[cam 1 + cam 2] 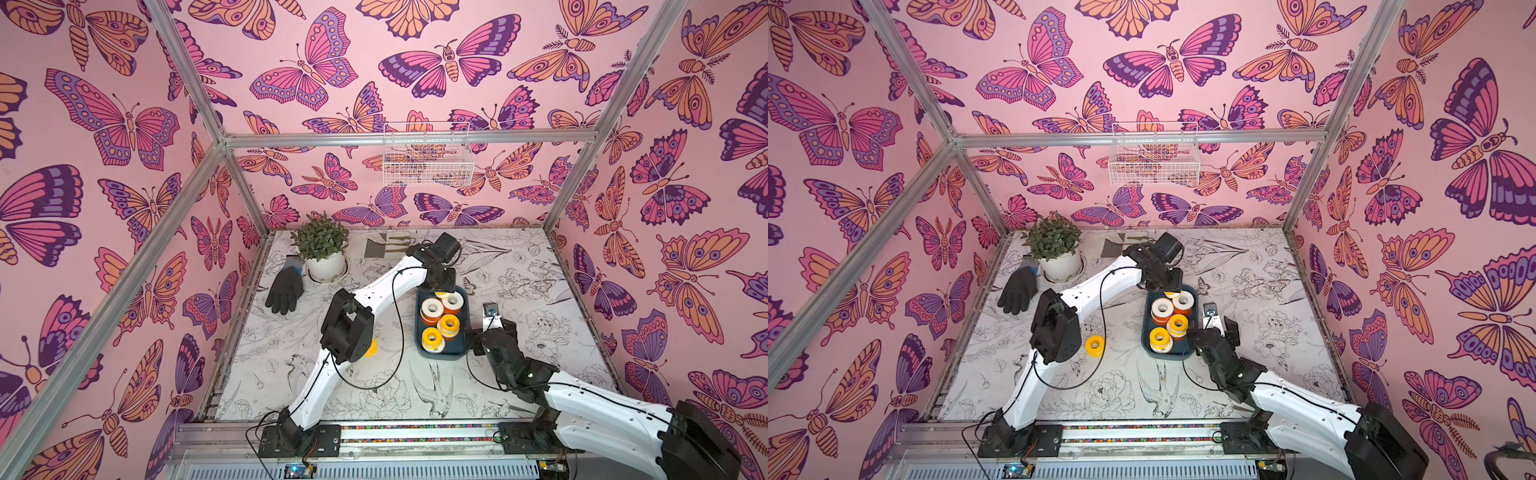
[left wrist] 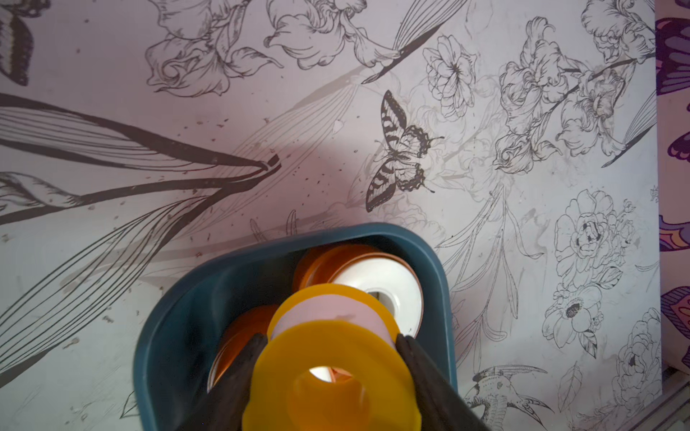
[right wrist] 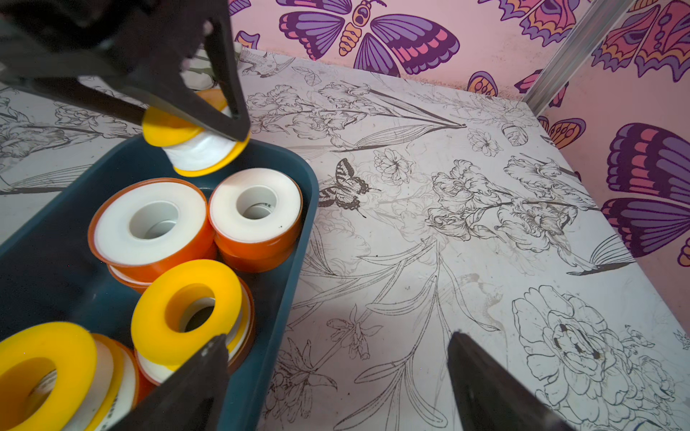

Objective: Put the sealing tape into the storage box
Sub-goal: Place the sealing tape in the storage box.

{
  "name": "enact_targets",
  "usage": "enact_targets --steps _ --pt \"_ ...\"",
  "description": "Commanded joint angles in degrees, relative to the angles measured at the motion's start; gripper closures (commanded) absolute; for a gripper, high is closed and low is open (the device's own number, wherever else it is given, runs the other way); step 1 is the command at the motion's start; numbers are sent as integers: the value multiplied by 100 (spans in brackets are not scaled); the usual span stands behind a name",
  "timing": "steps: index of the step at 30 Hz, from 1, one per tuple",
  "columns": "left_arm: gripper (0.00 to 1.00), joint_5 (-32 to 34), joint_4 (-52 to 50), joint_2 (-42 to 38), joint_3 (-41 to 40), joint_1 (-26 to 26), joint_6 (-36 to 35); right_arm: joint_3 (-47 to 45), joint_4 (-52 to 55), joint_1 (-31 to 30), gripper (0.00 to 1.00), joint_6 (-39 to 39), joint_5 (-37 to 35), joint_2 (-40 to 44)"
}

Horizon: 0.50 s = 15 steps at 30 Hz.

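The storage box (image 1: 460,348) is a dark teal tray right of the table's middle, holding several rolls of sealing tape (image 1: 432,308) with orange or yellow spools. My left gripper (image 2: 331,337) hangs over the box's far end (image 3: 298,224), shut on a yellow-spooled roll (image 2: 332,373) that it grips by the sides. In the right wrist view that roll (image 3: 198,153) is tilted just above the far rim. My right gripper (image 3: 336,337) stands open and empty beside the box's right wall. One more yellow roll (image 1: 1095,345) lies on the table left of the box, by the left arm's elbow.
A potted plant (image 1: 325,266) and a black glove (image 1: 286,291) sit at the back left. A white wire basket (image 1: 428,160) hangs on the back wall. Aluminium frame posts (image 1: 573,183) stand at the table's corners. Butterfly-patterned walls close in three sides.
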<state>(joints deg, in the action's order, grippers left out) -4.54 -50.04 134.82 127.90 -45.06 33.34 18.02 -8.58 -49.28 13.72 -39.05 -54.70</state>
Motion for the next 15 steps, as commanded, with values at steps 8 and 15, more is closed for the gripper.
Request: enact_targets --steps 8,15 --pt "45 164 -520 540 728 -258 -230 0 -56 -16 6 105 -118 -63" --pt "44 140 -524 676 822 -275 -258 8 -62 -13 6 97 -99 -92"
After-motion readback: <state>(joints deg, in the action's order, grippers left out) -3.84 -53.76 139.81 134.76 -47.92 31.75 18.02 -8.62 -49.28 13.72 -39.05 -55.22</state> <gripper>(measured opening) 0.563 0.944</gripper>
